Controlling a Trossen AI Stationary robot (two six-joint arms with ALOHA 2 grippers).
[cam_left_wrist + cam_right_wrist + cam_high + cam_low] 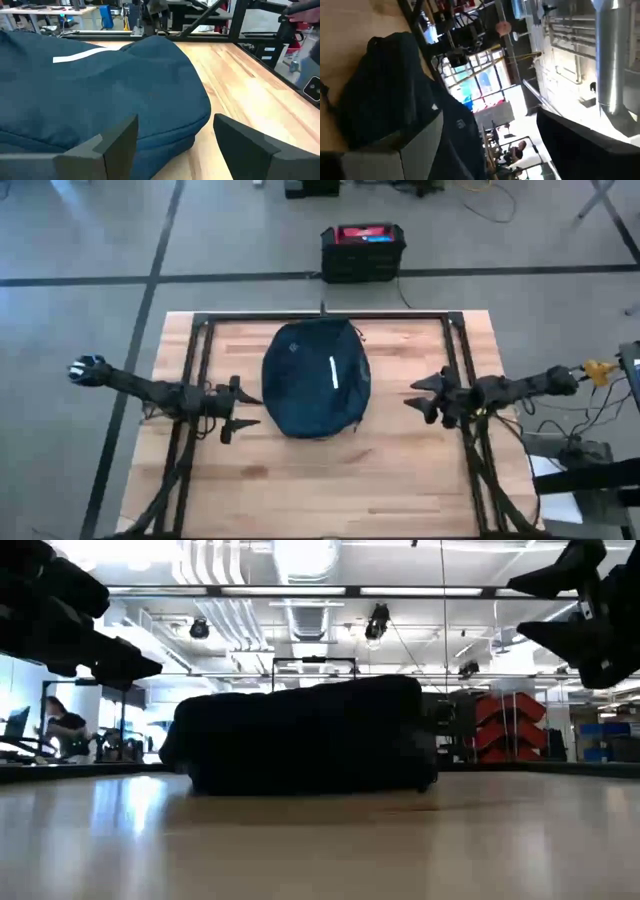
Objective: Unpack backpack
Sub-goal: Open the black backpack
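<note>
Jaws parted on left gripper (247,411) and right gripper (418,397), backpack (315,377) between, stripe hidden in low view

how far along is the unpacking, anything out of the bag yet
Nothing looks done: the backpack lies on the wooden table looking closed, with no contents visible beside it. Nothing is in hand either: the left gripper and right gripper are both open and empty, each off to its own side of the bag. Everything is left: opening the bag and lifting out whatever is inside, which cannot be seen.
</note>
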